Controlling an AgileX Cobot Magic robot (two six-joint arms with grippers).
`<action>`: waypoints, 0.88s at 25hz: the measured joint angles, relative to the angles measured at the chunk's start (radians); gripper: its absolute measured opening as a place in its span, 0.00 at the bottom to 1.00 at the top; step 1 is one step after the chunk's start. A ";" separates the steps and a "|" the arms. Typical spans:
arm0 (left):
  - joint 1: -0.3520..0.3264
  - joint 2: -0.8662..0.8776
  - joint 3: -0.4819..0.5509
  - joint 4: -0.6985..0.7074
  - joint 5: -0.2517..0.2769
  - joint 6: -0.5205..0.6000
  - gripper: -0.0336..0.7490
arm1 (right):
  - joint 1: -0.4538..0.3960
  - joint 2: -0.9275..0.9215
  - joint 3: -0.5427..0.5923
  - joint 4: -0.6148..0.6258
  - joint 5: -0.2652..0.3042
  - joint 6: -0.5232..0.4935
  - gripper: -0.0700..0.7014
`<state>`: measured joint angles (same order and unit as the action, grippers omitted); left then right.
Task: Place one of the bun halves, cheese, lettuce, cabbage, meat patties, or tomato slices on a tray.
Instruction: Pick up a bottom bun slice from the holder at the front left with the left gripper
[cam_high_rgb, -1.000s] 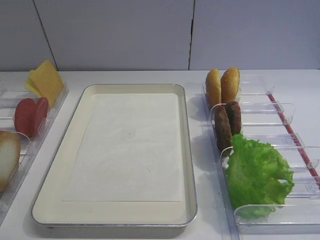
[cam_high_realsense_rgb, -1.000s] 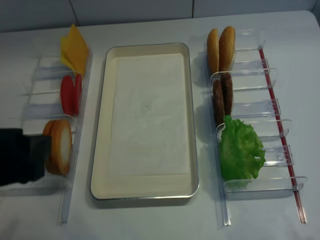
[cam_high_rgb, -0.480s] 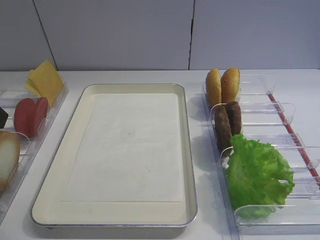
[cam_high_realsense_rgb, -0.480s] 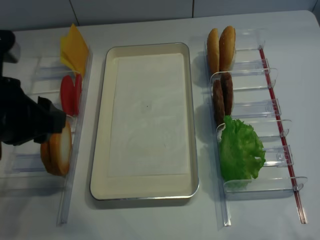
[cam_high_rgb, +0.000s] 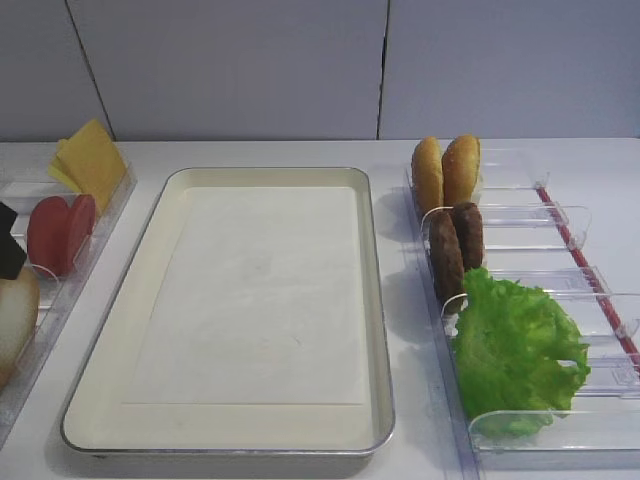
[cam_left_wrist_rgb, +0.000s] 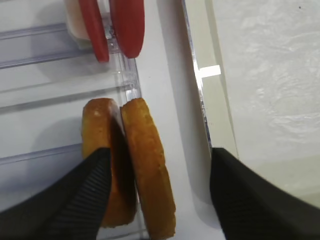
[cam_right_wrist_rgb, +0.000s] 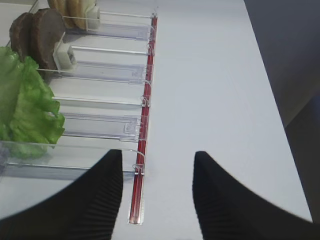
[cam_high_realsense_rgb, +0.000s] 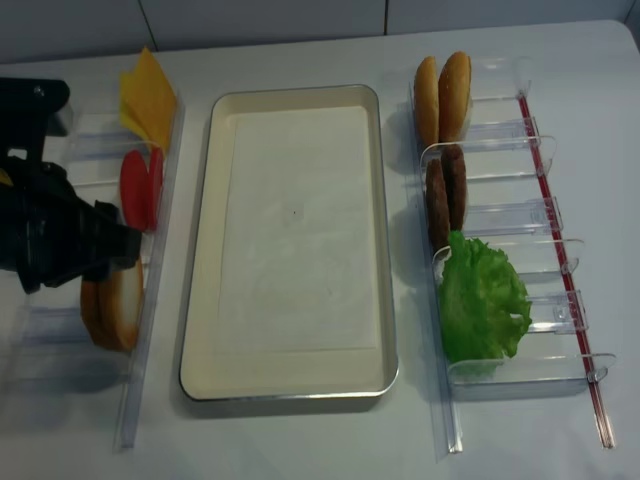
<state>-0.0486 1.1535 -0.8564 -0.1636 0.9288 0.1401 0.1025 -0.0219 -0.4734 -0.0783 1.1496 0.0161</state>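
Note:
Two bun halves (cam_left_wrist_rgb: 150, 165) stand on edge in the left clear bin, also seen from above (cam_high_realsense_rgb: 115, 300). My left gripper (cam_left_wrist_rgb: 160, 152) hangs open just over them, one finger on each side, the left one overlapping the outer half. The cream tray (cam_high_realsense_rgb: 200, 300) lies in the middle, holding only its paper liner. Tomato slices (cam_high_realsense_rgb: 140, 188) and cheese (cam_high_realsense_rgb: 150, 95) sit further back in the same bin. Meat patties (cam_high_realsense_rgb: 445, 195) and lettuce (cam_high_realsense_rgb: 480, 300) fill the right bin. My right gripper (cam_right_wrist_rgb: 157, 155) is open above bare table. The cabbage is out of view.
Two golden domed buns (cam_high_realsense_rgb: 442, 95) stand at the far end of the right bin. A red strip (cam_right_wrist_rgb: 142, 130) runs along that bin's outer side. The tray's metal rim (cam_left_wrist_rgb: 200, 100) lies close to the right of the left gripper.
My left arm has moved forward along the left bin, away from its near end, and now covers the bun halves' upper part. Its black tip now shows in the front view. The food has not moved.

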 joint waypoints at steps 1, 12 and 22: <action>0.000 0.005 0.000 -0.005 -0.004 0.002 0.61 | 0.000 0.000 0.000 0.000 0.000 0.000 0.57; -0.001 0.061 0.000 -0.030 -0.011 0.013 0.58 | 0.000 0.000 0.000 0.000 0.000 0.000 0.57; -0.001 0.100 -0.003 -0.032 -0.008 0.017 0.58 | 0.000 0.000 0.000 0.000 0.000 0.000 0.57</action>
<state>-0.0493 1.2535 -0.8597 -0.1954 0.9206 0.1571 0.1025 -0.0219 -0.4734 -0.0783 1.1496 0.0161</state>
